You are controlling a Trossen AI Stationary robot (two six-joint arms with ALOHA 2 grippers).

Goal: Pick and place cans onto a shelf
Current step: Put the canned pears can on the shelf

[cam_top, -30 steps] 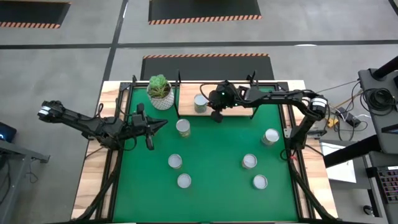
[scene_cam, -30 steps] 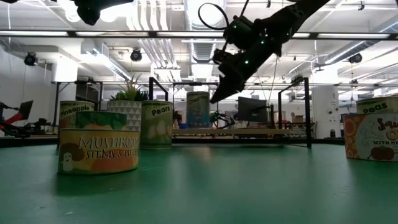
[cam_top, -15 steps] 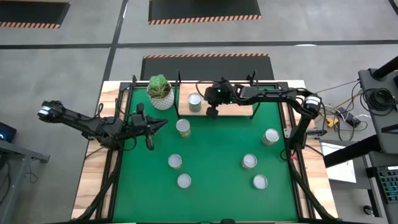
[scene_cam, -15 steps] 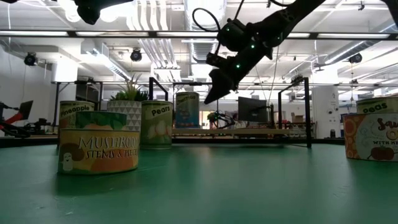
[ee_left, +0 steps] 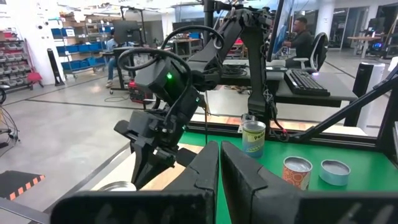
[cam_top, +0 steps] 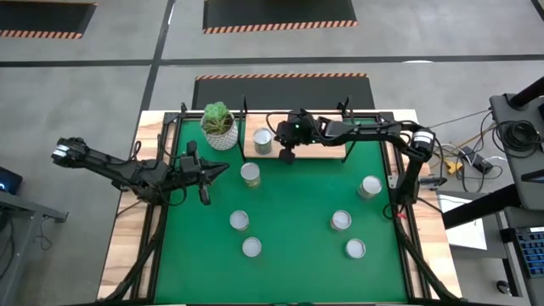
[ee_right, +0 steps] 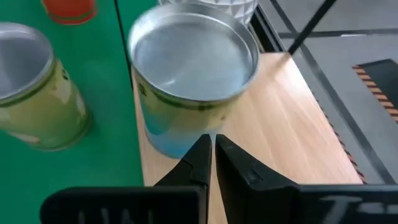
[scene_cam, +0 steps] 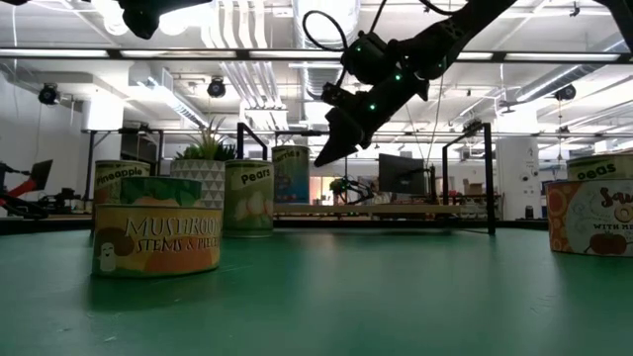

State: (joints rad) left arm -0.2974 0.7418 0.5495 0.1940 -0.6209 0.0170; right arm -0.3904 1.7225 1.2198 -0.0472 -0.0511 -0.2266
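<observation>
**Shut jaws beside the can on the shelf**

Jaws of the right gripper (ee_right: 210,163) are closed together, with only a thin slit between the two dark fingers, and they hold nothing. This gripper hangs over the shelf (cam_top: 327,150), just beside the one can (cam_top: 263,140) that already stands on the board near its end by the plant pot (cam_top: 219,126). The can is upright. The left gripper (cam_top: 206,172) waits over the green mat (cam_top: 297,212), well apart from the shelf on the plant's side, and its jaws are also pressed nearly shut and empty.

Six more cans lie on the mat, the nearest (cam_top: 250,174) just off the shelf's front edge. I judge the step in hand is to push the placed can along the board toward the plant pot with the shut jaws. To do it well, the right gripper should push gently, because its fingertips are against the can's wall and a hard shove could tip it. It must open wide before coming down on the next can, and stay away from the black posts.

Some things are hard to make out. In the low view the shelf can (scene_cam: 290,174) is partly hidden behind another can (scene_cam: 248,198), and its foot does not show.
</observation>
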